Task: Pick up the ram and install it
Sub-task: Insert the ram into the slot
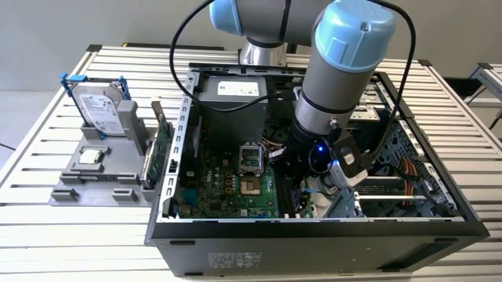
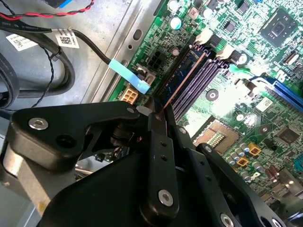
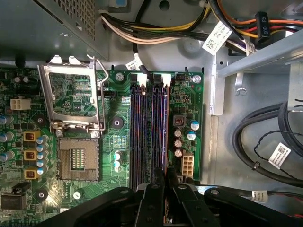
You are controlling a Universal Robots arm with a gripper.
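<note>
Here, end effector (image 2: 160, 118) clenched on the ram (image 2: 182, 78), edge in motherboard (image 3: 184, 94) slot, white cable labels unreadable.

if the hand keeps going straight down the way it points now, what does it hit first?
Most likely the memory slots on the motherboard. In both wrist views the hand is lined up over them, with the ram edge-on at the outermost slot. The remaining gap can't be judged.

The ram (image 2: 185, 72) is a long, thin dark-blue stick, seen edge-on in both wrist views — a narrow copper-tinted line (image 3: 165, 137) running along the outermost of the purple memory slots. It stands upright on its long edge, its near end between the gripper's black fingers.
</note>
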